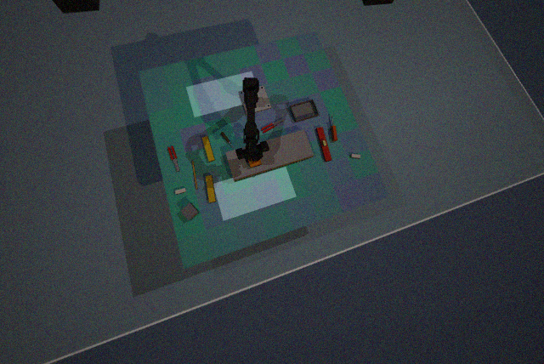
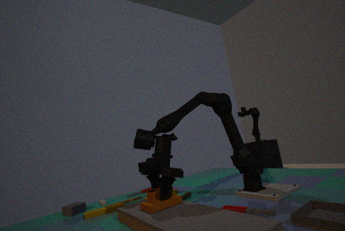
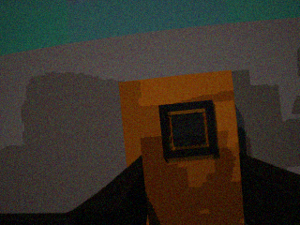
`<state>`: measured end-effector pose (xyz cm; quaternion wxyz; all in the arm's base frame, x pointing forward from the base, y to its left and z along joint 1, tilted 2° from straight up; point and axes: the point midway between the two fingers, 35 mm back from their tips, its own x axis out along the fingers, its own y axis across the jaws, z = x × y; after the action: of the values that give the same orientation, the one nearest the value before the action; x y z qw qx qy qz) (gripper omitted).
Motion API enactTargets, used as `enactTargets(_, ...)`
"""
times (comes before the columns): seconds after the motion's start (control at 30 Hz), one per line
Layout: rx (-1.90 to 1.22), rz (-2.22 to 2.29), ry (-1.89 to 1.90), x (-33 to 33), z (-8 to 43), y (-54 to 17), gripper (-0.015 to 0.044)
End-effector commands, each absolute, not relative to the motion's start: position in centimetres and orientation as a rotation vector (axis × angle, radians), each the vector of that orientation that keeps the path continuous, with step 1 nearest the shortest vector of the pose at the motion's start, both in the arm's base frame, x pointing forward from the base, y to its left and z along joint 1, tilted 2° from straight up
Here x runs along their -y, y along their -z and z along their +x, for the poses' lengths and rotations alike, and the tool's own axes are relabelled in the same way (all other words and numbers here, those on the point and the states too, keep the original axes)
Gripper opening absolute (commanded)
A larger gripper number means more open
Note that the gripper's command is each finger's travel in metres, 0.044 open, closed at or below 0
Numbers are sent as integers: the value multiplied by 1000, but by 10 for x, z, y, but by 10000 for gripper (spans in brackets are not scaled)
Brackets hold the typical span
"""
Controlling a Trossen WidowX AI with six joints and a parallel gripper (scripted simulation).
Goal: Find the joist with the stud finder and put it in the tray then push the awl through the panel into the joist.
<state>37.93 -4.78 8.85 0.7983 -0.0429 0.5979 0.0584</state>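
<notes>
The orange stud finder is upright on the floor panel, or only just above it, left of the panel's middle in the top view. Its square screen is dark in the wrist view. My gripper is shut on the stud finder from both sides. The tray is empty, beyond the panel's right end. A short dark-handled tool, apparently the awl, lies near the panel's left end. The joist is hidden.
A red level and an orange-handled tool lie right of the panel. Red-handled pliers lie between panel and arm base. Yellow bars, a thin stick and a grey block lie left.
</notes>
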Motion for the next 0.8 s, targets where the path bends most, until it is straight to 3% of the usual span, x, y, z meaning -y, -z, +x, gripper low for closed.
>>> enactTargets(0.0, -1284, -95, -122, 67, 383, -88, 0)
enactTargets(0.77, -1284, -101, -117, 139, 393, -89, 0)
